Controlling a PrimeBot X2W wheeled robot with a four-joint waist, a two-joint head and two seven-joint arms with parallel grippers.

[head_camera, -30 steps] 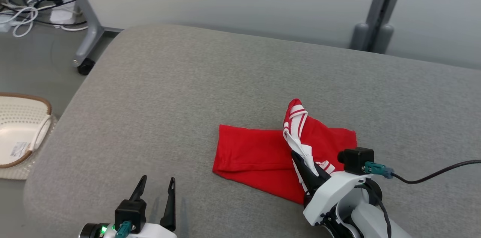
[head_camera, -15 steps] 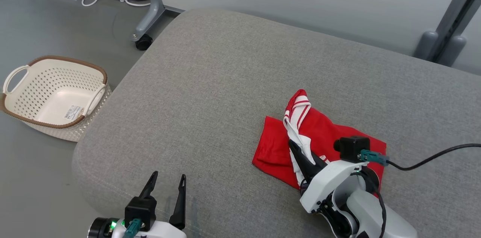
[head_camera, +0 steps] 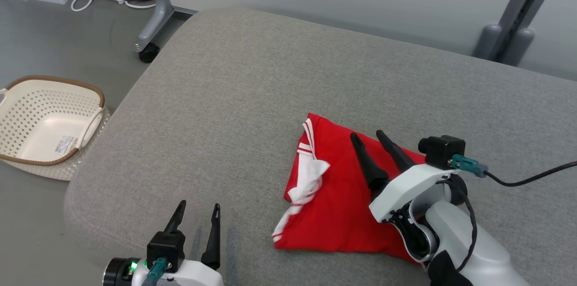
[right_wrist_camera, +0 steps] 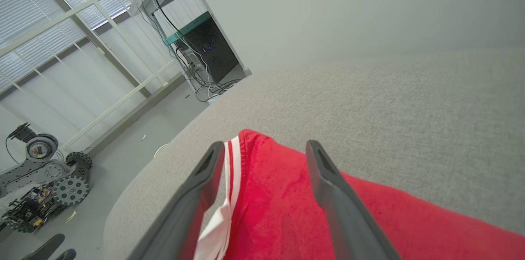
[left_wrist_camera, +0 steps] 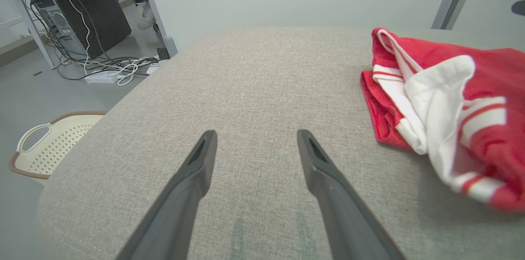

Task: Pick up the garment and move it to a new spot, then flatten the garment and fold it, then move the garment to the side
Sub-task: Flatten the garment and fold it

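— Below centre on the grey cushion, what lies there?
— One red garment, under the right gripper, spread and empty. Two grippers in all: left gripper, also spread, lower left.

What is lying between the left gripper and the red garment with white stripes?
Nothing visible stands between them: bare grey fabric cushion separates the open left gripper from the red garment with white stripes.

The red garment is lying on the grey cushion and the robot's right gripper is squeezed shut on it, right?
Not quite. The red garment lies on the grey cushion, but the right gripper is open, its two fingers spread apart over the cloth. The right wrist view shows it.
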